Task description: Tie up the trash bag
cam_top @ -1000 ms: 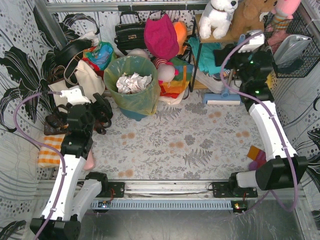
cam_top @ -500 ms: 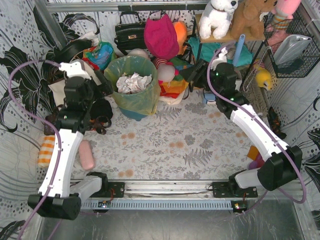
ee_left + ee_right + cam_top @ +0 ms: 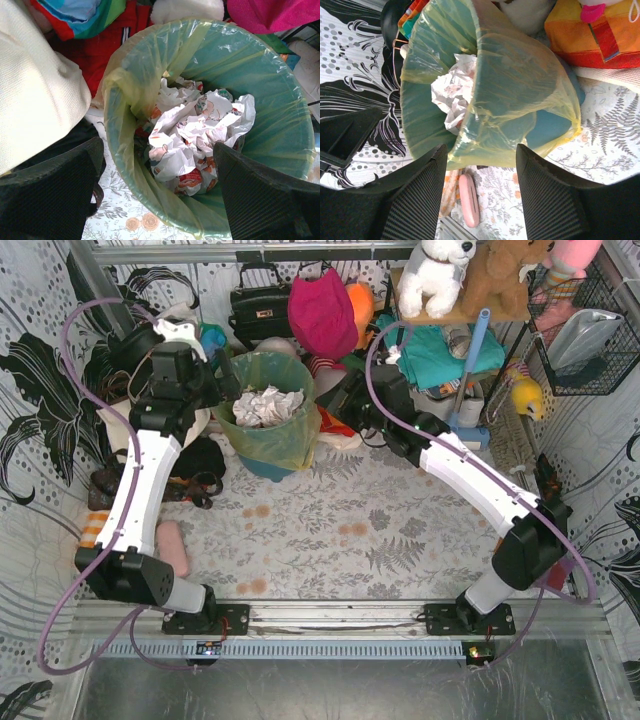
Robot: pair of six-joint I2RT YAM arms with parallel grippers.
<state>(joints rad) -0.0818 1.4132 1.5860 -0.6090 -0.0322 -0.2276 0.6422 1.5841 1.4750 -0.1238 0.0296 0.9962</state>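
A floral-clothed table (image 3: 400, 530) carries a round teal bin (image 3: 268, 470) toward its far side. The trash bag (image 3: 292, 425) lines the bin, its mouth wide open and folded over the rim, not tied. The left gripper (image 3: 157, 150) hovers above with jaws fully spread. The right gripper (image 3: 480, 150) is beside the bag, jaws apart and empty. Gathering and knotting are yet to do. Crumpled paper (image 3: 190, 135) sits inside.

We list one table (image 3: 400, 540), spread with a grey-white leaf-and-flower cloth. Directly on it: a round teal bin (image 3: 262, 468) at the far side, left of centre, lined with the trash bag (image 3: 275, 435); a cream canvas bag (image 3: 35, 90) just left of the bin; a black strapped bag (image 3: 200, 462) nearer, on the left; a pink oblong item (image 3: 172, 548) and an orange-checked cloth (image 3: 92, 532) at the near left.
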